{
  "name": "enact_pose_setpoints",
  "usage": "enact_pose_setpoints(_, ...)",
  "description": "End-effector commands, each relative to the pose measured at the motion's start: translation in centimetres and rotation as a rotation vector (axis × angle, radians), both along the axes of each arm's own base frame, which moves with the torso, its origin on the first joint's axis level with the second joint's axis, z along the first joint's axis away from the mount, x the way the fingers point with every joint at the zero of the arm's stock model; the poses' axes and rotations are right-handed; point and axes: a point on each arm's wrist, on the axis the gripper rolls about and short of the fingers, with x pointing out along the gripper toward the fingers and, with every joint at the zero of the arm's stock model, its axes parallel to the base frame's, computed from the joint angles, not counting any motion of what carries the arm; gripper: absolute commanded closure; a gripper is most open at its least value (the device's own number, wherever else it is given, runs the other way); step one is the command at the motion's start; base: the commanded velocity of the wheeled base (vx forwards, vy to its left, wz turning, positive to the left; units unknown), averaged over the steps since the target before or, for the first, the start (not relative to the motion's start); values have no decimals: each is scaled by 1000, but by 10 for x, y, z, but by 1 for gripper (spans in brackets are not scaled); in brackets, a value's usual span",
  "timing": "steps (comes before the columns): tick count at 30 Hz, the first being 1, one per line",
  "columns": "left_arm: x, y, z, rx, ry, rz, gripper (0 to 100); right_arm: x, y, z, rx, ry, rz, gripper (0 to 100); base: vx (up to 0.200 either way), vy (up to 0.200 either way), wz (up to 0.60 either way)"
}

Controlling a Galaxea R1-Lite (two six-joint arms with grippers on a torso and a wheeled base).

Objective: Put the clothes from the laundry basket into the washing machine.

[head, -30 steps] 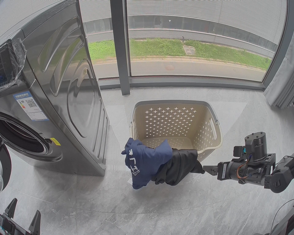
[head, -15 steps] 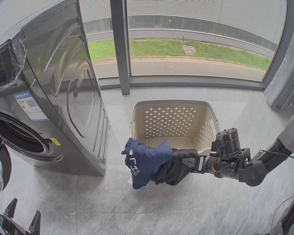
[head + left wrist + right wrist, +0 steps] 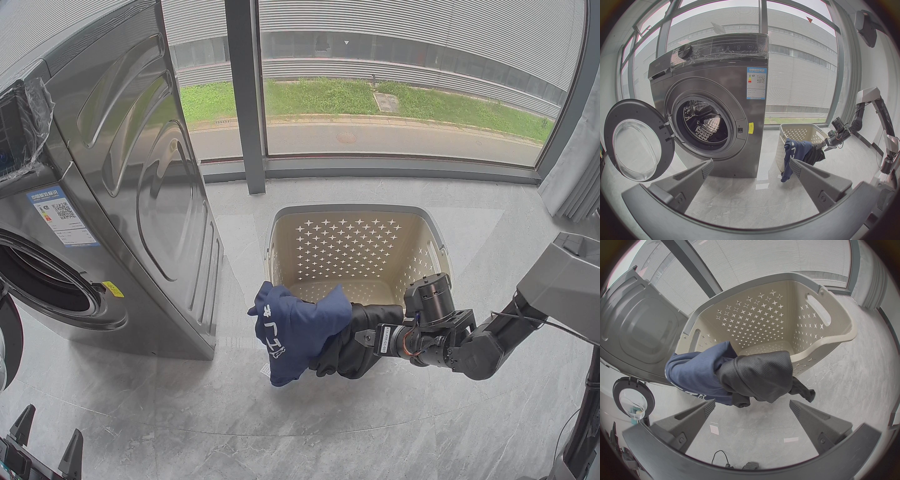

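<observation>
With fingers spread, the right hand (image 3: 364,339) lay at the right end of the black garment (image 3: 340,356) and blue garment (image 3: 294,331) draped left-to-right over the laundry basket's (image 3: 350,250) near rim, far nearer than the likewise spread left hand (image 3: 47,440).

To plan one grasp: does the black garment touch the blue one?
Touching. In the right wrist view the black garment overlaps the blue garment on the basket rim, with no gap.
</observation>
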Motion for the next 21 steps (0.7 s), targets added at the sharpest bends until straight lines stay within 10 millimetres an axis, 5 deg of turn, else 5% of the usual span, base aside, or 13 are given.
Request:
enact_pose_setpoints(1, 0, 0, -4, -1, 6, 1, 0, 15, 7, -25, -8, 39, -17, 0, 0, 0, 0)
enact_pose_setpoints(21, 0, 0, -4, -2, 6, 1, 0, 45, 12, -36, 27, -44, -68, 0, 0, 0, 0)
